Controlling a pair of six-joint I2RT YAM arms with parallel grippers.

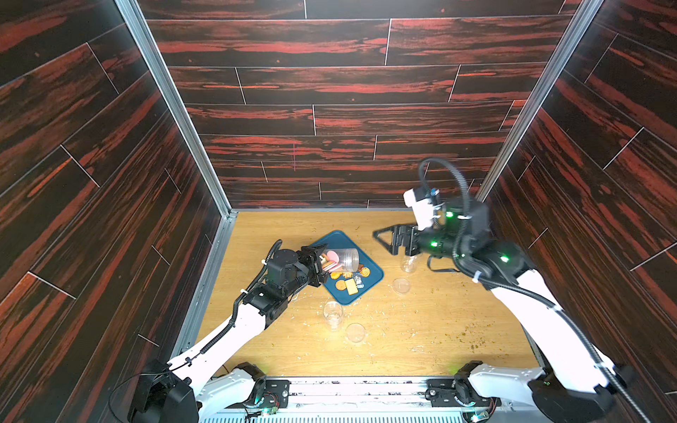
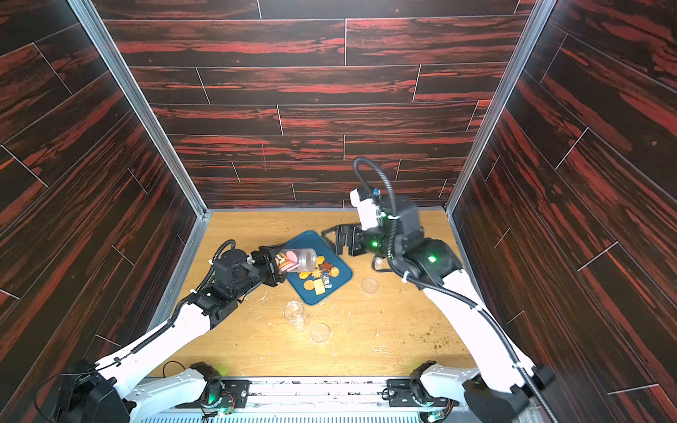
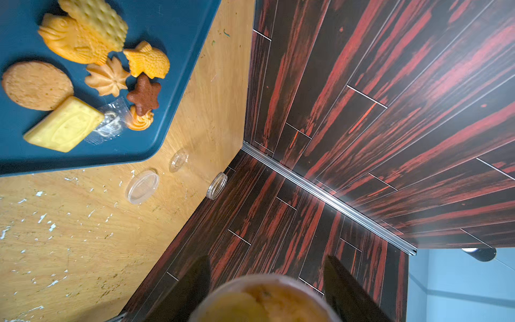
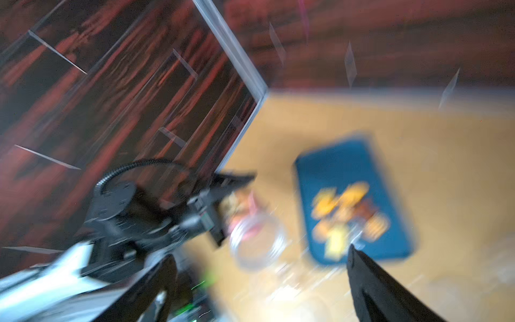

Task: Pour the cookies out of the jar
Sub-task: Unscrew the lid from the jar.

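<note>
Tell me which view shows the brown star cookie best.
Left wrist: the brown star cookie is close and sharp on the blue tray. Both top views show it tiny; right wrist is blurred.

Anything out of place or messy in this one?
Yes. A small clear crinkled packet lies among the cookies on the blue tray. Pale flakes and crumbs litter the wooden table. A clear ribbed jar stands empty on the table.
</note>
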